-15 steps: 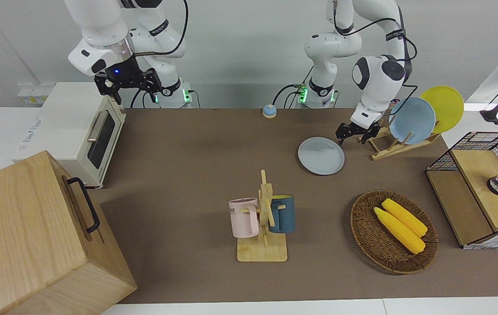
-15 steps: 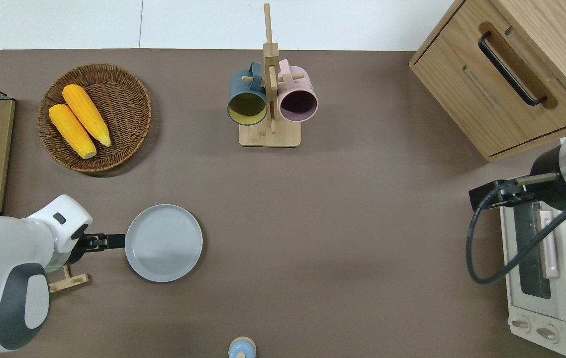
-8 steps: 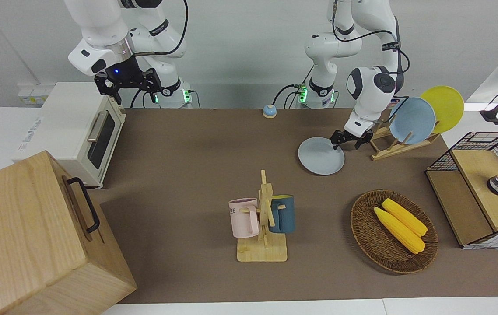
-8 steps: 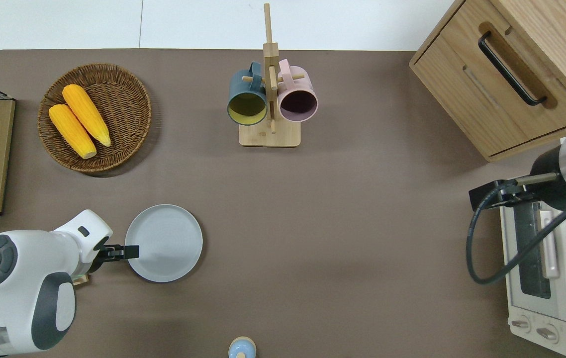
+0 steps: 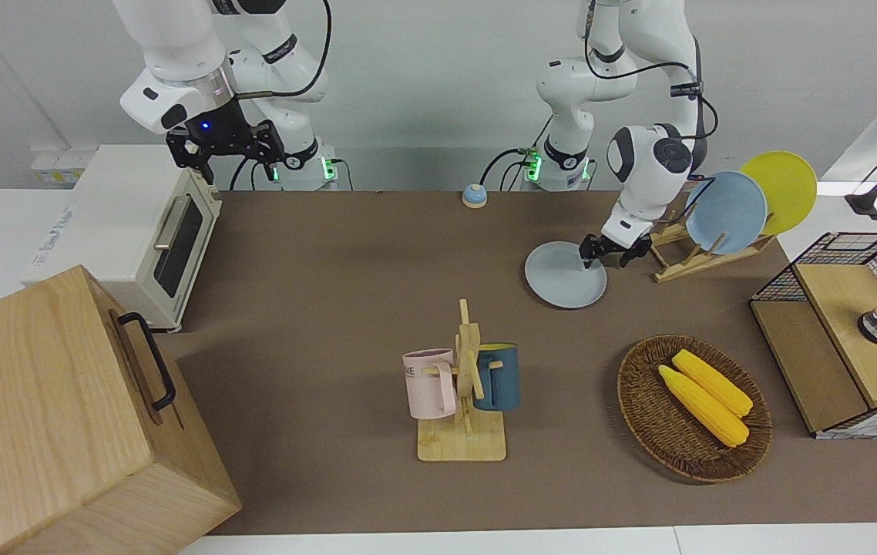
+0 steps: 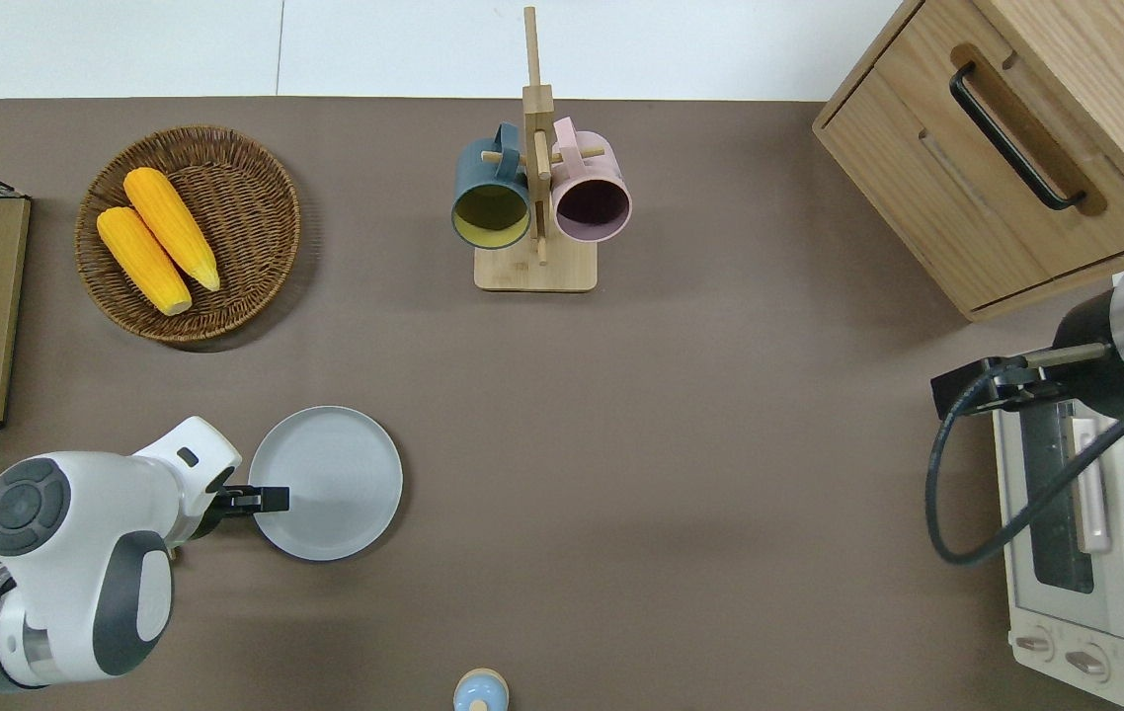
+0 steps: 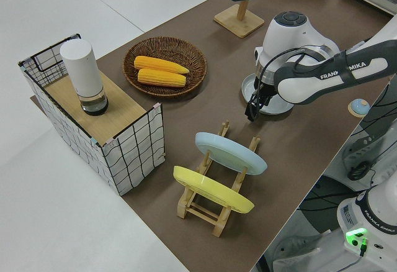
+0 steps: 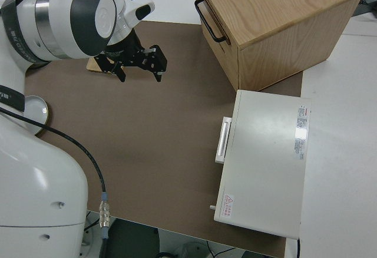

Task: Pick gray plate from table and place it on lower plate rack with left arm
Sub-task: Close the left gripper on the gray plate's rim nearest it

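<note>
Gray plate (image 6: 330,482) lies flat on your table (image 6: 671,444); left gripper (image 6: 271,499) straddles its rack-side rim, jaws open. The side and front views show the rack (image 7: 214,191)'s free nearer-robot pegs. Right arm parked.

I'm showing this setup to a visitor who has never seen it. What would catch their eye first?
Probably the left arm's end effector, down at the rim of the gray plate lying flat on the table. Beside it, toward the left arm's end, a light blue plate and a yellow plate stand tilted in a wooden rack. Farther from the robots, two bright corn cobs lie in a wicker basket.
</note>
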{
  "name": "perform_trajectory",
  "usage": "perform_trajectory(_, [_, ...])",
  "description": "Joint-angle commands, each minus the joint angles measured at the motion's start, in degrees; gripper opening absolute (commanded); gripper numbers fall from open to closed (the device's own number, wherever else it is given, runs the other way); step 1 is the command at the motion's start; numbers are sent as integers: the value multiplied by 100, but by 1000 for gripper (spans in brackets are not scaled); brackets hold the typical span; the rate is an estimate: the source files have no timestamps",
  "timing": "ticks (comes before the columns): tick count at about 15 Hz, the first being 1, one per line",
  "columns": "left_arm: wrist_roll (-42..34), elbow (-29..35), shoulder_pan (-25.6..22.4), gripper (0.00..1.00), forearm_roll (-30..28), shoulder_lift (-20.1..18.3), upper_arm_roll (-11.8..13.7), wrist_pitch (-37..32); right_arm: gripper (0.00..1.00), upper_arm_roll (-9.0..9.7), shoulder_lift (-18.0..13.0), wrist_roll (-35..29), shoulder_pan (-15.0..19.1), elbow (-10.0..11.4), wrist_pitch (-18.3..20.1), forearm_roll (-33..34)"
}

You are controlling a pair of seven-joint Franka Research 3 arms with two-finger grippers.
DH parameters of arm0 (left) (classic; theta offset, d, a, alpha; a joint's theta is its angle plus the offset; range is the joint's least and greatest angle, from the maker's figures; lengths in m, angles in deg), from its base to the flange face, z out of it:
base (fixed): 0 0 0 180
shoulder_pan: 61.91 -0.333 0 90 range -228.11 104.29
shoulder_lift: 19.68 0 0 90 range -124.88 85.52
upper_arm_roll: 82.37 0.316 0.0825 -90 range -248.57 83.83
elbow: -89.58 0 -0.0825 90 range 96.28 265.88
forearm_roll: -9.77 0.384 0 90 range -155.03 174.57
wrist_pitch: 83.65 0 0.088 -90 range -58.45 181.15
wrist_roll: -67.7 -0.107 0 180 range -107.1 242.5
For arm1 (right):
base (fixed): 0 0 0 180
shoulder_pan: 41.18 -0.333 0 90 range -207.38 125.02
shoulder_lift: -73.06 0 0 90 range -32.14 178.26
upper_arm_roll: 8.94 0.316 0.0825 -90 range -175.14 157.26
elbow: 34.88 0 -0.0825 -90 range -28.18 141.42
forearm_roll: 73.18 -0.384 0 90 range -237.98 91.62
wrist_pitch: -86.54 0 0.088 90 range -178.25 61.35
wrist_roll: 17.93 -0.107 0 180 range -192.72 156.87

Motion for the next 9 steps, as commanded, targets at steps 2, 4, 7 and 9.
perform_trajectory(2, [130,59,87,371,-59,32,12,176,983,113,-12,-68,134,-42,63,37])
perform_trajectory(4, [244,59,87,130,-59,41,12,211,983,121,-12,-68,134,-42,63,37])
perform_trajectory(7, [244,32,87,0,-50,41,12,211,983,113,-12,-68,134,-42,63,28])
perform_trajectory(9, [236,24,87,0,-50,41,12,202,983,121,-12,-68,134,-42,63,37])
